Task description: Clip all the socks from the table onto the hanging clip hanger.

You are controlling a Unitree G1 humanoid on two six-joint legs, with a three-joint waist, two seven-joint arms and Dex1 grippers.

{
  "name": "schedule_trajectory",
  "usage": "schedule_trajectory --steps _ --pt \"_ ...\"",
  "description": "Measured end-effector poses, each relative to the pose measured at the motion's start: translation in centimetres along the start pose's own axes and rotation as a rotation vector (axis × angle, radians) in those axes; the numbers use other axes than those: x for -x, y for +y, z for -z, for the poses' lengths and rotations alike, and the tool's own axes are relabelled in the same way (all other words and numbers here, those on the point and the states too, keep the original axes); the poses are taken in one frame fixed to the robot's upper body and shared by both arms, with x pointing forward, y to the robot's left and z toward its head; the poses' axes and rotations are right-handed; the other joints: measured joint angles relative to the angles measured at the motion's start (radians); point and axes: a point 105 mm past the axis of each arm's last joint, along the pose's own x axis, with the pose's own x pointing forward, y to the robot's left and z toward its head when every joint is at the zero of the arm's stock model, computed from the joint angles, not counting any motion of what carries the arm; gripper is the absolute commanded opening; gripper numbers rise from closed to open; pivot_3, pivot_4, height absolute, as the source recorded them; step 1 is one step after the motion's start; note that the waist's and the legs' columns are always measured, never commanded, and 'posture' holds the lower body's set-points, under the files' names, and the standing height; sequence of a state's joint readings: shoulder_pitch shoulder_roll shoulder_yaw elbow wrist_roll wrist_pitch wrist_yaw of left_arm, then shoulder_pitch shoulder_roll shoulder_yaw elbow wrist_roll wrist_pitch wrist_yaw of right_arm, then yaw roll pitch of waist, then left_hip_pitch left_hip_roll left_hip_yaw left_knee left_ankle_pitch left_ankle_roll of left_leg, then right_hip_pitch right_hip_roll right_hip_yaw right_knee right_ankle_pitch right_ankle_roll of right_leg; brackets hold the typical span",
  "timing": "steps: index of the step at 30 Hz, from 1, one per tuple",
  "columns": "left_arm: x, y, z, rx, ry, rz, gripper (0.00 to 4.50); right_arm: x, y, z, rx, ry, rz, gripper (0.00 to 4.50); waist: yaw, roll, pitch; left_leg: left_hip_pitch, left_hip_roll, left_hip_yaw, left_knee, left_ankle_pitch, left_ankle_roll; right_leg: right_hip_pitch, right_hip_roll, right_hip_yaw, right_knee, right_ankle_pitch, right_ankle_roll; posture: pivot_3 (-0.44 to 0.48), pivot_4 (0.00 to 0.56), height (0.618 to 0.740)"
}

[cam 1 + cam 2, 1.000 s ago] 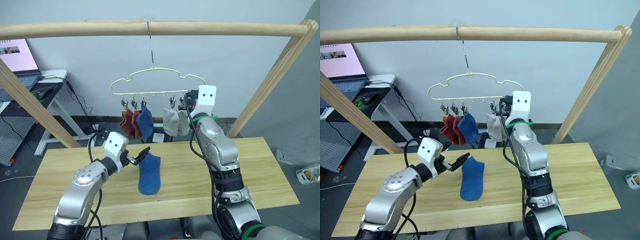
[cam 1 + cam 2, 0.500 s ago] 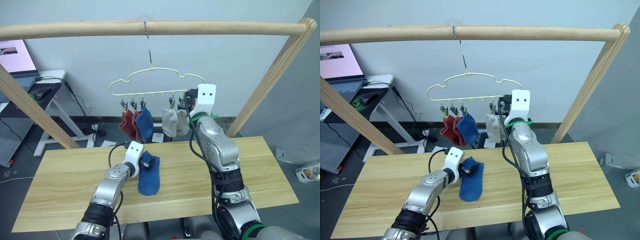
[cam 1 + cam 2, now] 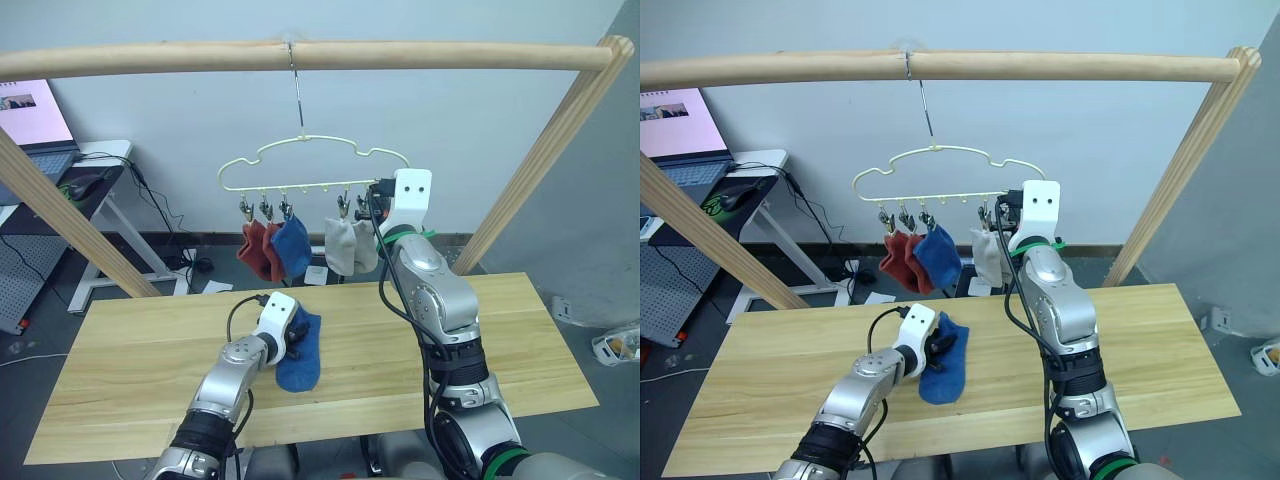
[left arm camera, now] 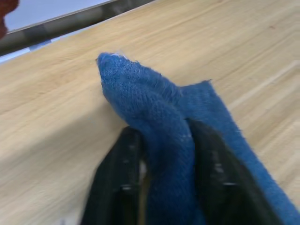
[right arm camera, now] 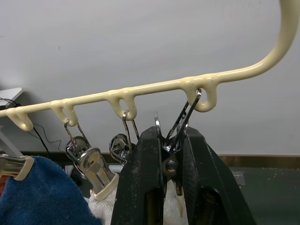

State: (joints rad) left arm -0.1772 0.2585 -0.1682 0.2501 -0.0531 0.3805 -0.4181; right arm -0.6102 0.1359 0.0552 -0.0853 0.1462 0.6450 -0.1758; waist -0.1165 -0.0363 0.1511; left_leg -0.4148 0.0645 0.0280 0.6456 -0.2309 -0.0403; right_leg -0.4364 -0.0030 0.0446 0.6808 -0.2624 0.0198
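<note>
My left gripper [image 4: 168,187] is down on the table [image 3: 520,340], its two black fingers [image 4: 117,183] pinched on a raised fold of the last blue sock [image 3: 300,355], which bulges up between them in the left wrist view. The rest of that sock lies flat on the planks, trailing away toward 6 o'clock from my fingers in the head view.

My right gripper [image 5: 165,154] is raised at the clip hanger [image 3: 300,165], which hangs by its long hook from the wooden beam [image 3: 300,55]. Its fingers are squeezed around the silvery clip [image 5: 180,124] at the right end of the hanger's row; I think the clip's mouth is pressed apart, though my own fingers hide it.

Five socks hang from the row. At 9 o'clock from my right gripper are two light grey socks [image 3: 345,245], just beside it. Further along, toward the hanger's left end, hang two rust red socks [image 3: 255,250] and a blue sock [image 3: 290,245], bunched close and overlapping.

At 10 o'clock from the table stands a desk with a laptop [image 3: 35,115].
</note>
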Motion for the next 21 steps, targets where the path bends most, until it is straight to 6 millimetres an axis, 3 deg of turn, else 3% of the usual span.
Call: schedule_trajectory --steps 2,3,14,17,21 --pt "-0.1 -1.0 -1.4 -0.093 -0.071 0.039 0.08 0.0 0.0 0.0 0.0 0.0 0.001 0.18 0.001 0.001 0.001 0.0 0.0 0.0 0.0 0.0 0.0 0.0 0.0 0.0 0.0 0.0 0.0 -0.147 0.175 0.74" --pt "0.0 -1.8 -2.6 -0.145 -0.124 0.067 0.0 0.0 0.0 0.0 0.0 0.001 0.0 0.18 0.002 0.001 0.001 0.0 0.0 0.0 0.0 0.0 0.0 0.0 0.0 0.0 0.0 0.0 0.0 -0.149 0.173 0.74" --pt "0.5 -6.9 -14.2 -0.466 -0.571 0.135 0.0 0.4 0.2 -0.5 -0.017 -0.002 -0.016 0.18 -0.001 0.001 0.001 0.0 0.0 0.001 0.0 0.0 0.0 0.0 0.0 0.001 -0.001 0.0 0.0 -0.152 0.17 0.74" --pt "0.6 -7.5 -16.0 -0.503 -0.634 0.13 0.0 0.5 0.3 -0.6 -0.024 0.002 -0.025 0.18 -0.005 0.001 0.001 0.0 0.0 0.001 -0.001 0.0 0.0 0.0 0.001 0.001 -0.001 0.0 0.0 -0.161 0.167 0.74" --pt "-0.2 -7.2 -16.2 -0.517 -0.633 0.101 0.0 0.6 0.4 -0.8 -0.024 0.0 -0.03 0.18 -0.014 0.001 0.001 -0.001 0.0 0.001 0.0 0.0 0.0 0.0 0.001 0.001 -0.001 0.0 0.0 -0.163 0.17 0.74"
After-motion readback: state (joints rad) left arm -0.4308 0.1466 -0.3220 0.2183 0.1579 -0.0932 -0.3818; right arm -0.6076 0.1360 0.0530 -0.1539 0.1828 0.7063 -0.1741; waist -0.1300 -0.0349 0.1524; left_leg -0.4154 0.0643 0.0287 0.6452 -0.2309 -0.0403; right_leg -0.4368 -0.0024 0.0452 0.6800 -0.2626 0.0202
